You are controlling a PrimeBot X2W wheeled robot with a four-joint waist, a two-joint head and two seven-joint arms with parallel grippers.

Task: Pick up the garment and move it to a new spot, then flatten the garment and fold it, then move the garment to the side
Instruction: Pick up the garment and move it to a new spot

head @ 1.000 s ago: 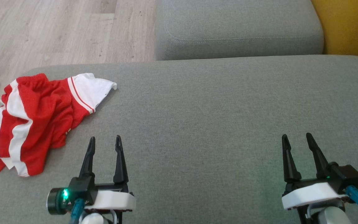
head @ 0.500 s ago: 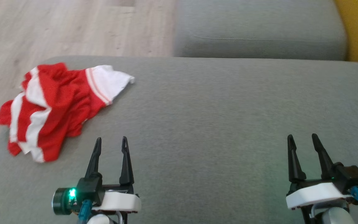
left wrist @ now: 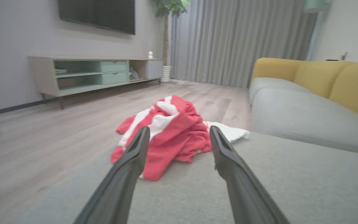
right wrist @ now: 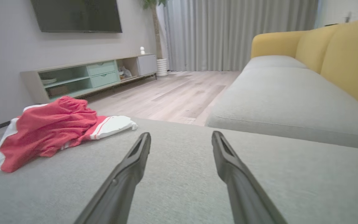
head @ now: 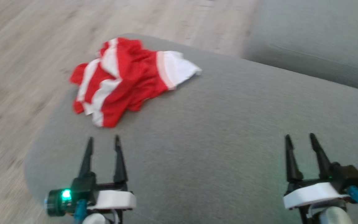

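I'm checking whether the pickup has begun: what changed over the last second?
The head camera swung toward the robot's left, bringing the red-and-white garment nearer the view's middle; the garment itself stayed crumpled at the same corner of the grey cushion. Nothing was grasped or released: left pincer and right pincer stayed open and empty.

garment (head: 126, 77): red, white stripes | cushion (head: 216, 149): grey | floor (head: 26, 56): pale wood | sofa back (right wrist: 346, 53): yellow

The garment (head: 126, 81) lies on the sofa seat's (head: 228, 130) far left corner (floor (head: 26, 62) beyond), ahead of the left claw (head: 103, 138); the right claw (head: 299, 135) sits well right.
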